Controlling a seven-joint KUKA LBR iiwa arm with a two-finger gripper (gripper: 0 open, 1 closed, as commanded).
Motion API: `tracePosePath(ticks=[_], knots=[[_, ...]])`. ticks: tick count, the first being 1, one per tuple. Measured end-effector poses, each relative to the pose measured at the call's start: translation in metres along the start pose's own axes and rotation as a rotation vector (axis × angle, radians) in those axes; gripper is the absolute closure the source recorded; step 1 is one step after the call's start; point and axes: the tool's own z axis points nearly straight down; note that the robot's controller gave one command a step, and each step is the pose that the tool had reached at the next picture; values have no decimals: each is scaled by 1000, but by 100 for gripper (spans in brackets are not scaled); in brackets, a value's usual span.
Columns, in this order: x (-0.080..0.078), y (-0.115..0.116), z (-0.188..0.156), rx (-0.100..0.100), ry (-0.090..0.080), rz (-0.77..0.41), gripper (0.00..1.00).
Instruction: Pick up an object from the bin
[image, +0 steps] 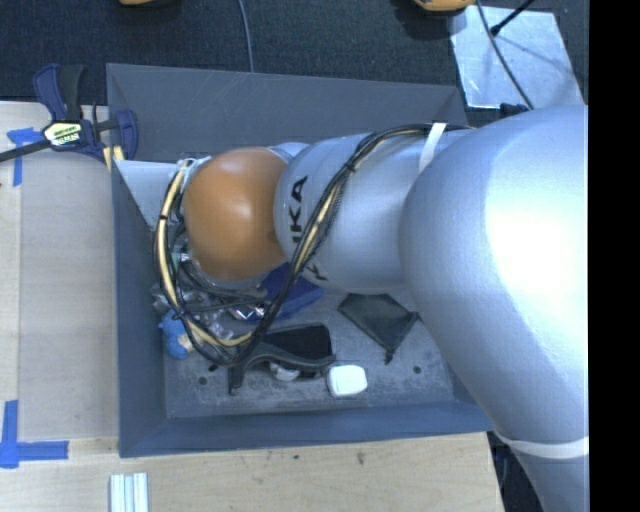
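**Hand.** The hand (216, 318) sits low in the left half of the bin (138, 380), directly beneath the orange cover (232, 212) on the wrist. The cover and the looped cables (170, 262) screen most of it. Whether it is apart, together or clamped on anything cannot be told, and no object can be confirmed in its hold.

**Nearest items.** A small blue piece (178, 346) lies just beside the hand on its left, at the foot of the bin's left wall. A black curved object (298, 346) lies on the floor just to the hand's right, with a cable strand crossing its left end. Which of the two the hand addresses cannot be determined. Judged by position, the pick target is one of these or something screened under the wrist.

**Further out.** A white rounded block (347, 381) rests just beside the black object's right end, near the front wall. A dark grey wedge-shaped piece (380, 320) lies apart to the right, near the underside of the arm (400, 215). A second blue item (306, 297) shows at the arm's lower edge; its kind is unclear.

**Assessment.** The arm comes in from the right with the wrist turned down towards the floor. That posture fits the grasping stage, with nothing raised clear of the bin. The cables hang among the items and could snag the black object when the arm lifts.
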Motion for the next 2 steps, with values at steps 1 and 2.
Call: tracePosePath(ticks=[1, 2], knots=[[1, 1, 2, -2, 3, -1, 100], [-3, -1, -101, 1, 1, 2, 100]])
